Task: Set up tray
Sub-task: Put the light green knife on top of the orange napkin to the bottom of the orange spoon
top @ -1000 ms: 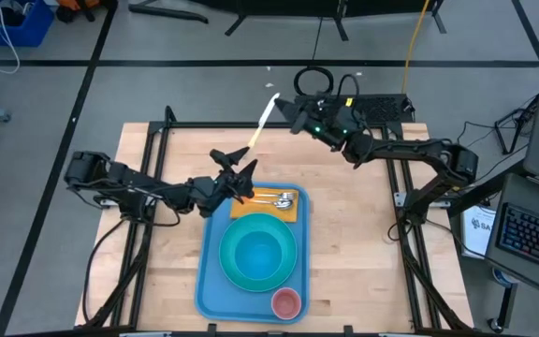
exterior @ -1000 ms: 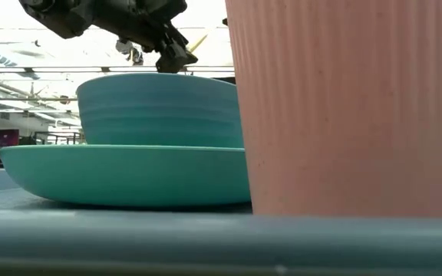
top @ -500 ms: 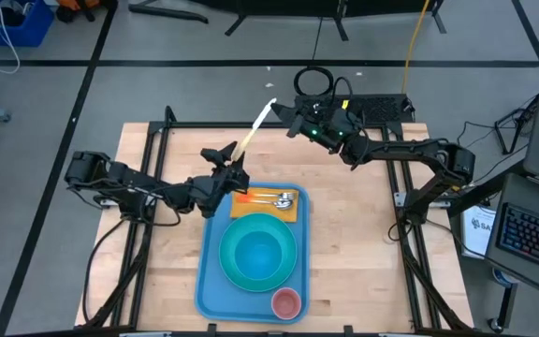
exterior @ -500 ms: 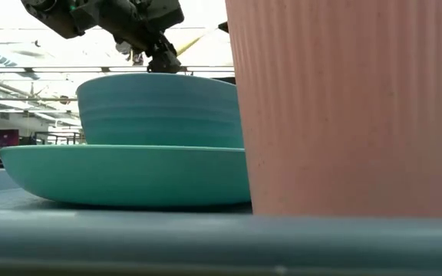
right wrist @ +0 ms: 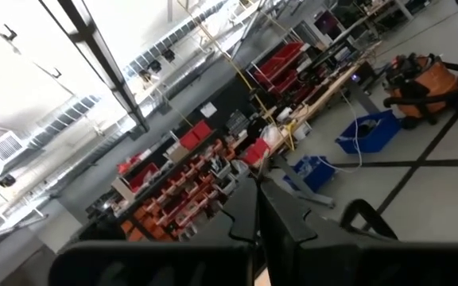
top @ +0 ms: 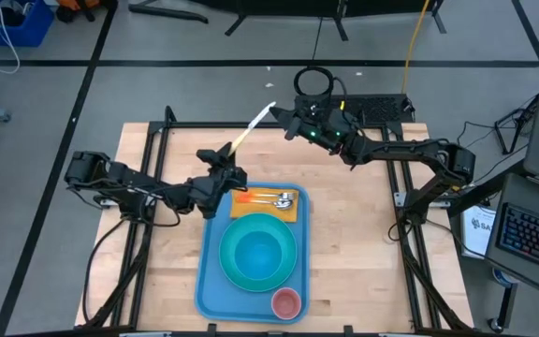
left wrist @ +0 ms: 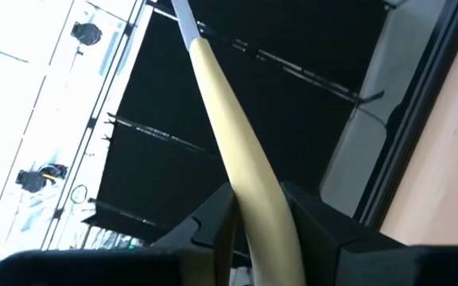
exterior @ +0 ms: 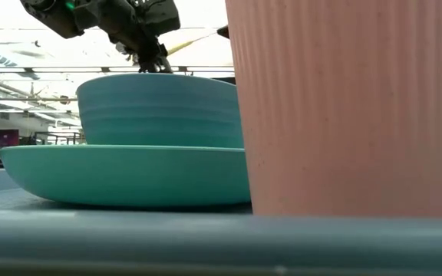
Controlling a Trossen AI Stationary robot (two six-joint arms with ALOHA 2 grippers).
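Fingers of the left gripper [top: 226, 161] close around the yellow handle of a knife [top: 249, 132], seen plainly in the left wrist view; the right gripper [top: 286, 118] pinches its far end, jaws shut. Knife's long axis slants from the tray's [top: 208, 281] far-left corner toward the table's [top: 344, 253] far edge. Tray sits mid-table, just under the left gripper, the nearer arm.
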